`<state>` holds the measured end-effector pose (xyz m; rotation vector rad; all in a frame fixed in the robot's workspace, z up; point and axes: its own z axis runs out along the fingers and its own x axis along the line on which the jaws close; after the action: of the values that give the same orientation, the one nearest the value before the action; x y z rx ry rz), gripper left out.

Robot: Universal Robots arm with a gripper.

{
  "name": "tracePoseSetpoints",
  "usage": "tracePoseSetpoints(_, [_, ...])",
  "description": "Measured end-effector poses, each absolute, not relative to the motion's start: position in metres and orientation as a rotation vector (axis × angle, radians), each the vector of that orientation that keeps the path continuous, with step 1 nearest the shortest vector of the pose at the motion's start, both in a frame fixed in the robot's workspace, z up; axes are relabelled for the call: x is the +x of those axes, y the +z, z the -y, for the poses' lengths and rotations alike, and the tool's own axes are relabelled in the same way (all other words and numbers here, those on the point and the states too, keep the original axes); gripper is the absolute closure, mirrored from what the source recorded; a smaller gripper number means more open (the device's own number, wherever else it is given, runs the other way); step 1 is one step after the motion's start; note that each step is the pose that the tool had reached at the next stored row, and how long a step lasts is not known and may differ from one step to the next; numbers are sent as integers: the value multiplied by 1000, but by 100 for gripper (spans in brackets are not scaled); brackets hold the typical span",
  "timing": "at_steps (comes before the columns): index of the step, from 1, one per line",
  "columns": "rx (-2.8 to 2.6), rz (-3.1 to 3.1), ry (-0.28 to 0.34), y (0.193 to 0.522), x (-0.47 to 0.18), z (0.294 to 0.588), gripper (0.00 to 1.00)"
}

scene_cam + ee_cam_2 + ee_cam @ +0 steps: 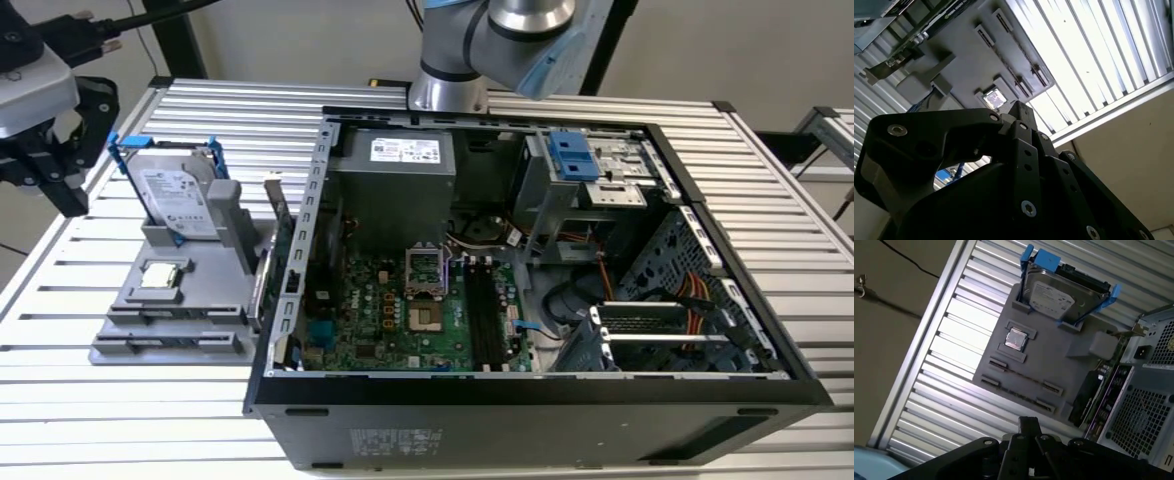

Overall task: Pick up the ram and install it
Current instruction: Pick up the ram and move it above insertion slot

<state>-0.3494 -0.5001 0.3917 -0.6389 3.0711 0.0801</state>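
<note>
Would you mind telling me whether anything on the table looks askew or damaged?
Nothing stands out. The hard drive stands on edge in the gray fixture, the CPU chip lies flat in its recess, and the open computer case rests flat on the slatted table.

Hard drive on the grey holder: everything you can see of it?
The silver metal hard drive with a white label stands on edge in the end slot of the grey plastic holder, at the exterior view's left of the open black computer case. A blue plastic frame wraps its edges. Only frame and holder touch it.
</note>
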Motion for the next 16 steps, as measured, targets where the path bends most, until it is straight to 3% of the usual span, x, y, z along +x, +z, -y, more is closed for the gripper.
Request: tracePoseSetpoints(16, [-769, -3043, 80, 392, -349, 500, 100])
